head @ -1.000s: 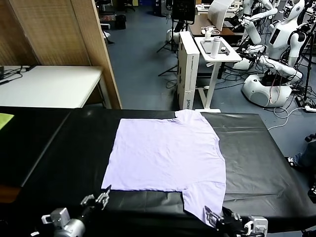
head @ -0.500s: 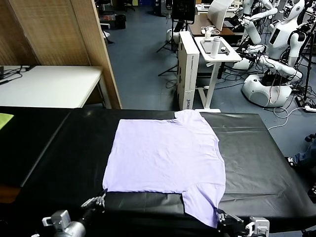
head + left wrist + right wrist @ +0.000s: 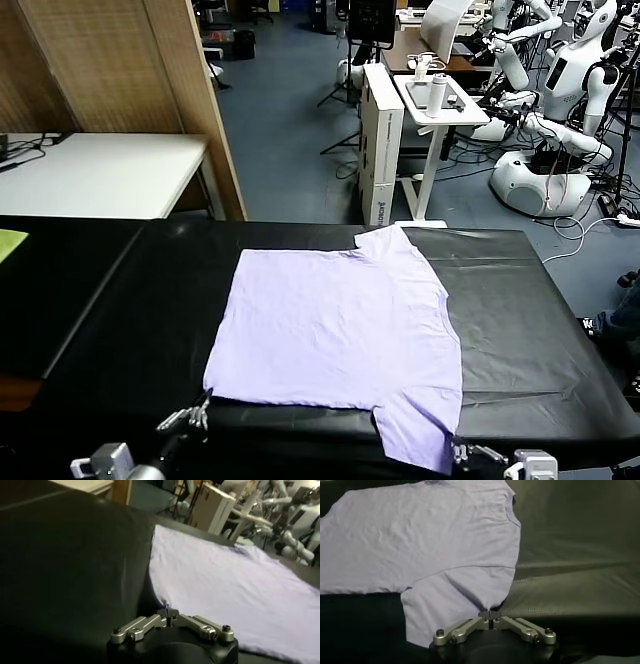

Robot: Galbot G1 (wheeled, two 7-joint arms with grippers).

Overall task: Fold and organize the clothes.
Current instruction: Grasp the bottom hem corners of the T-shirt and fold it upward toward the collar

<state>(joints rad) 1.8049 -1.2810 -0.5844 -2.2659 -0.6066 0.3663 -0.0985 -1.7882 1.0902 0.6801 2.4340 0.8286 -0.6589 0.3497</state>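
A: What covers the surface [image 3: 140, 300]?

B: Black sheeting, with one lavender T-shirt [image 3: 340, 330] spread flat near its middle. A yellow-green cloth [image 3: 10, 243] peeks in at nine o'clock.

A: Any containers or readable writing?

B: A white box [image 3: 380, 140] stands at twelve o'clock; its side lettering is too small to read.

A: And the claws?

B: Two. The left claw [image 3: 197, 412], at seven o'clock, is pinched on the shirt's near corner. The right claw [image 3: 490, 614], at five o'clock, is clamped on the sleeve edge.
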